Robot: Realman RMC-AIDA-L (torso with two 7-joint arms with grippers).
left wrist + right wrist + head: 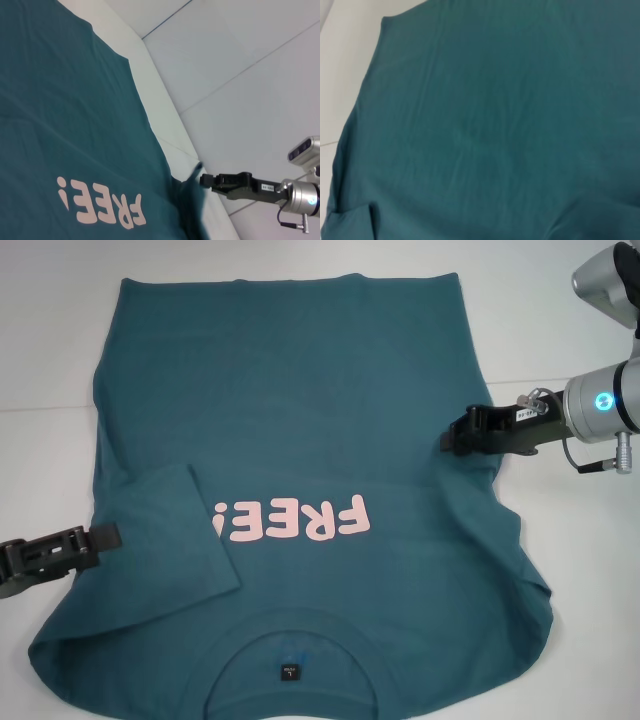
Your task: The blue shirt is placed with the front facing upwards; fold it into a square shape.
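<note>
A blue shirt (300, 420) lies front-up on a white table (45, 360), its left sleeve already folded in beside the pink lettering (290, 518); left of that lettering the left gripper (95, 537) hangs clear, grip unreadable, while to the right the right gripper (447, 435) pinches the shirt's right sleeve, likely to fold it inward.

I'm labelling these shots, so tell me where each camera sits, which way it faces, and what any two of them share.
Head view: on the robot's head, looking forward and down at the dark teal-blue cotton T-shirt on the white table; left pincer and right pincer both show.
Left wrist view: on the left arm, looking across the shirt toward the right pincer; none of the left arm shows.
Right wrist view: on the right arm, looking at plain shirt cloth; no robot part shows.
Shared: head and left wrist views both show the pink "FREE!" lettering and the right pincer.
</note>
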